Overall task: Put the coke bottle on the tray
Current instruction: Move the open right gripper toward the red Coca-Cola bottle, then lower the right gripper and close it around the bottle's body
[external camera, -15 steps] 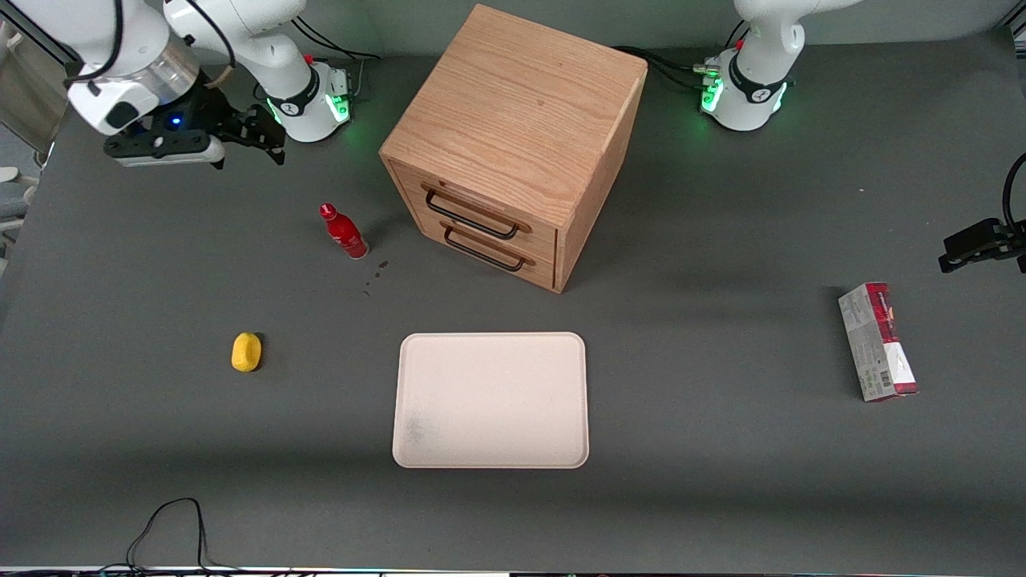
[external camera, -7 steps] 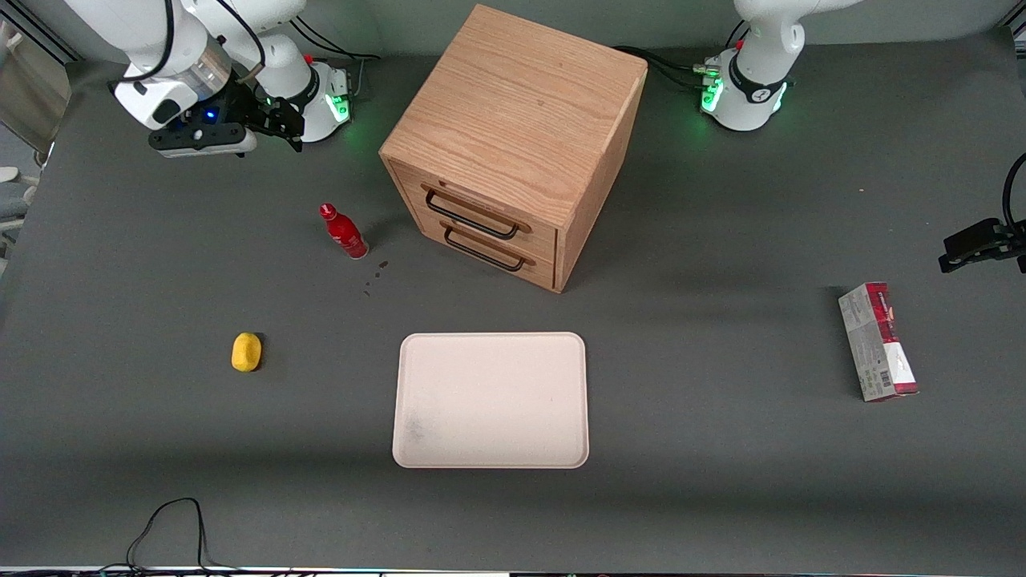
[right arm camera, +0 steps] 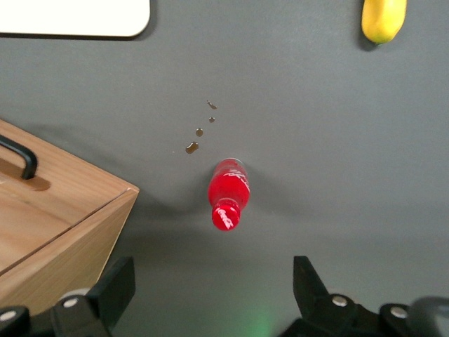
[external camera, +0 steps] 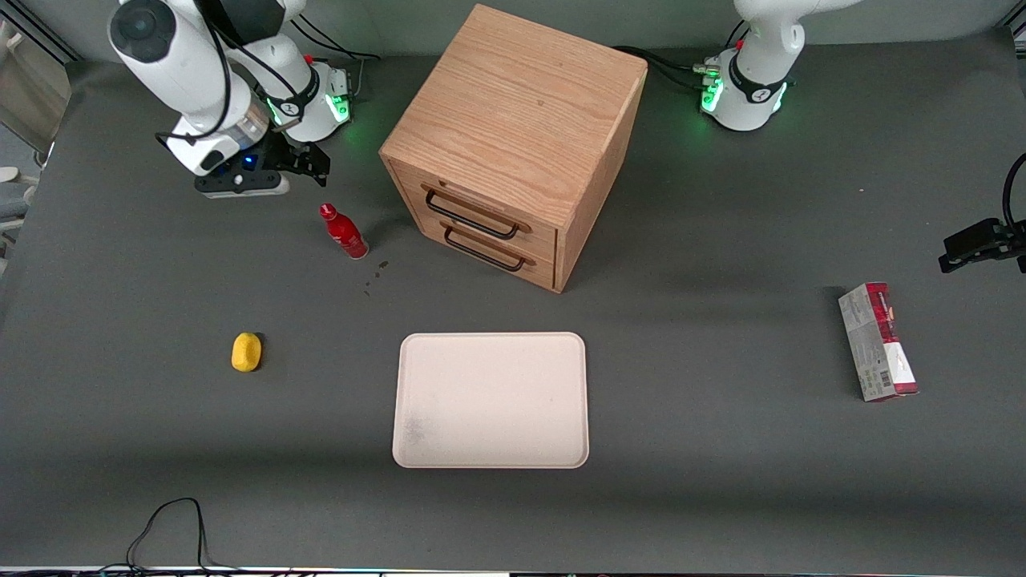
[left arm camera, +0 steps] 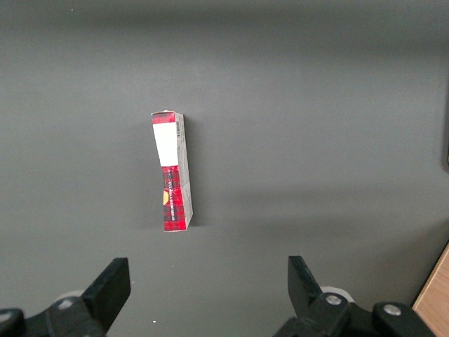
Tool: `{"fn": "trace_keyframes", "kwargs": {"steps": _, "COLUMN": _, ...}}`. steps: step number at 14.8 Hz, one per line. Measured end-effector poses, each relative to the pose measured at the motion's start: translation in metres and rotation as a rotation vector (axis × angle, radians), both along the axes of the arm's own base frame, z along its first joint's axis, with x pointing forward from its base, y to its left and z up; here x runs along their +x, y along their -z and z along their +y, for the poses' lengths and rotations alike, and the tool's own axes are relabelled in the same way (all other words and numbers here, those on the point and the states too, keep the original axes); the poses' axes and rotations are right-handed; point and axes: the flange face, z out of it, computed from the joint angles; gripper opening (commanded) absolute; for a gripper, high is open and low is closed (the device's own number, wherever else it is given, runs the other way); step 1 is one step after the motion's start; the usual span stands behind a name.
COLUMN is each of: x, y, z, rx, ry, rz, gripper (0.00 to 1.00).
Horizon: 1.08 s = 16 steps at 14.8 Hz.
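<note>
The coke bottle (external camera: 344,232), small, slim and all red with a red cap, stands upright on the grey table beside the wooden drawer cabinet (external camera: 513,144). It also shows in the right wrist view (right arm camera: 227,195). My right gripper (external camera: 309,164) hangs above the table, farther from the front camera than the bottle and apart from it. Its fingers (right arm camera: 116,284) are spread wide and hold nothing. The pale cream-pink tray (external camera: 490,401) lies flat and bare, nearer to the front camera than the cabinet; a corner shows in the right wrist view (right arm camera: 74,17).
A yellow lump (external camera: 246,352) lies toward the working arm's end of the table, nearer the front camera than the bottle. A red-and-grey carton (external camera: 877,342) lies toward the parked arm's end. Small dark spots (external camera: 375,276) mark the table by the bottle.
My right gripper has moved down and toward the bottle and the cabinet. The bottle, tray and other things have not moved.
</note>
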Motion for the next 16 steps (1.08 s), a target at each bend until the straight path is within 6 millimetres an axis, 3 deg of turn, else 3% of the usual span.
{"fn": "trace_keyframes", "kwargs": {"steps": 9, "x": -0.002, "y": 0.095, "z": 0.0, "rx": -0.007, "ry": 0.006, "rz": 0.0, "gripper": 1.0}}
{"fn": "trace_keyframes", "kwargs": {"steps": 12, "x": 0.0, "y": 0.111, "z": 0.001, "rx": -0.014, "ry": 0.008, "rz": 0.014, "gripper": 1.0}}
{"fn": "trace_keyframes", "kwargs": {"steps": 16, "x": 0.0, "y": 0.114, "z": 0.001, "rx": -0.017, "ry": 0.009, "rz": 0.022, "gripper": 1.0}}
